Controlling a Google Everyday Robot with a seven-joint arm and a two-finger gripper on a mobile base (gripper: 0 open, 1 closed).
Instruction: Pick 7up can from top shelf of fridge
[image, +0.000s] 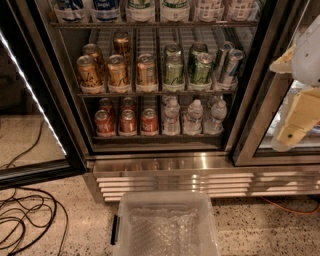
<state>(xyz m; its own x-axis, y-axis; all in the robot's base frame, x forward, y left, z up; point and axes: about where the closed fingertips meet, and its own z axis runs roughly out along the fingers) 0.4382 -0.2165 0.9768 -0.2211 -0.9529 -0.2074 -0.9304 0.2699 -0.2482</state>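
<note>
The fridge (165, 167) stands open in front of me, with a dark frame and wire racks. The top shelf (155, 23) runs along the upper edge of the view, and only the bottoms of its cans show. Two blue-and-white cans stand at its left. Two white-and-green cans, the 7up cans (140, 10), stand at the middle, with pale cans to their right. My gripper (296, 125), white and cream-yellow, hangs at the right edge of the view in front of the right-hand glass door. It is well right of and below the top shelf and holds nothing that I can see.
The middle rack holds gold-brown cans (118, 72), green cans (174, 70) and slim silver cans. The lower rack holds red cans and water bottles (193, 117). The open door (35, 100) stands at the left. A clear plastic bin (165, 225) sits on the floor below, with black cables (25, 220) at the left.
</note>
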